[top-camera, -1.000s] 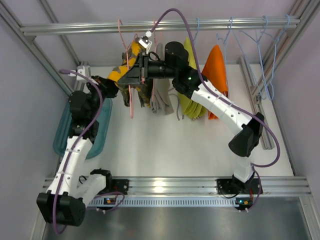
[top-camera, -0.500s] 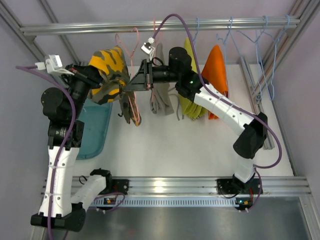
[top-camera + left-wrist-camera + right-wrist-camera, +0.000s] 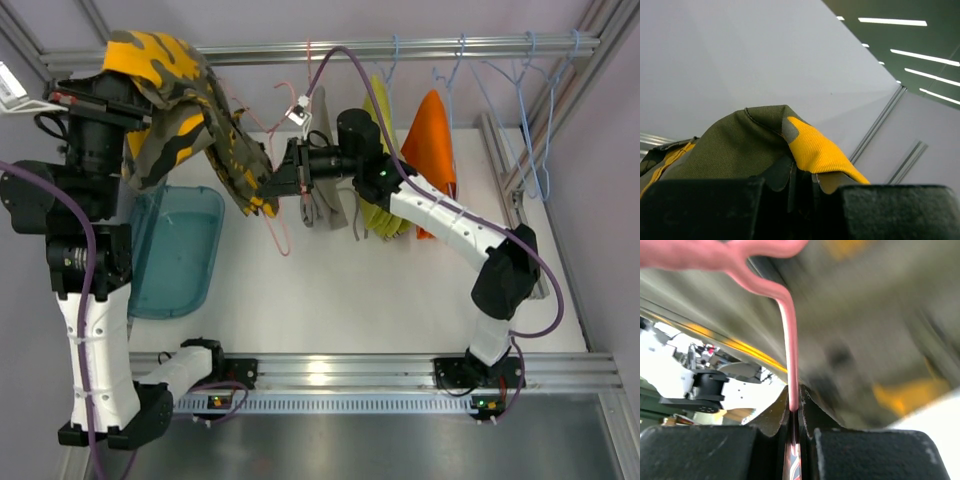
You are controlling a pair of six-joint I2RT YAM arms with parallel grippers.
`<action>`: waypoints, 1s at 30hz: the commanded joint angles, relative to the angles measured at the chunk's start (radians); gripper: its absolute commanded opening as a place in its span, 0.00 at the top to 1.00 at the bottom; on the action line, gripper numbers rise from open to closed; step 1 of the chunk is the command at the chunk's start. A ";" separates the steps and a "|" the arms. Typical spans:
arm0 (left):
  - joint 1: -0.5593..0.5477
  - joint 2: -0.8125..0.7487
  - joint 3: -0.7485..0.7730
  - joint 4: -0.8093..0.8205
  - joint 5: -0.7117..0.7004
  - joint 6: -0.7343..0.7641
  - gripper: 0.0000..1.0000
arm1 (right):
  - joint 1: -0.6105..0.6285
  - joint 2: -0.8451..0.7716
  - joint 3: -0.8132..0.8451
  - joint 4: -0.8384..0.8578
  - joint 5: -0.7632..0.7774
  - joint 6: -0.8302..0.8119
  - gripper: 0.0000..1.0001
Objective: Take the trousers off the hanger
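Left hand [image 3: 799, 187] pinches the limp, soft trousers [image 3: 190, 125] by a bunched edge, perhaps the waistband; right hand [image 3: 795, 420] clamps the hanger [image 3: 790, 340].

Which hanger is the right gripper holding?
The pink hanger, pinched in the right gripper; the blue hangers hang untouched on the rail.

Left arm [image 3: 95, 330] and right arm [image 3: 440, 215] have white shells and black round joints; a purple cable [image 3: 342, 49] runs along each one.
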 commanded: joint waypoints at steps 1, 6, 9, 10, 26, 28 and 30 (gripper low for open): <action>0.037 0.009 0.150 0.188 -0.046 -0.075 1.00 | -0.011 -0.034 -0.011 -0.021 0.027 -0.092 1.00; 0.119 0.039 0.256 0.200 -0.032 -0.157 1.00 | -0.006 -0.014 -0.007 -0.048 0.038 -0.115 1.00; 0.142 0.039 0.290 0.193 -0.057 -0.137 1.00 | -0.001 -0.004 -0.001 -0.062 0.039 -0.125 1.00; 0.143 0.030 0.293 0.187 -0.067 -0.123 1.00 | 0.000 -0.006 -0.002 -0.065 0.039 -0.126 1.00; 0.264 -0.114 0.228 0.053 -0.357 0.311 1.00 | 0.054 -0.008 -0.002 -0.087 0.033 -0.166 1.00; 0.266 -0.090 0.230 0.062 -0.396 0.374 1.00 | 0.058 -0.003 0.015 -0.093 0.032 -0.171 1.00; 0.260 -0.044 0.237 0.079 -0.432 0.473 1.00 | 0.061 -0.003 0.019 -0.094 0.032 -0.169 1.00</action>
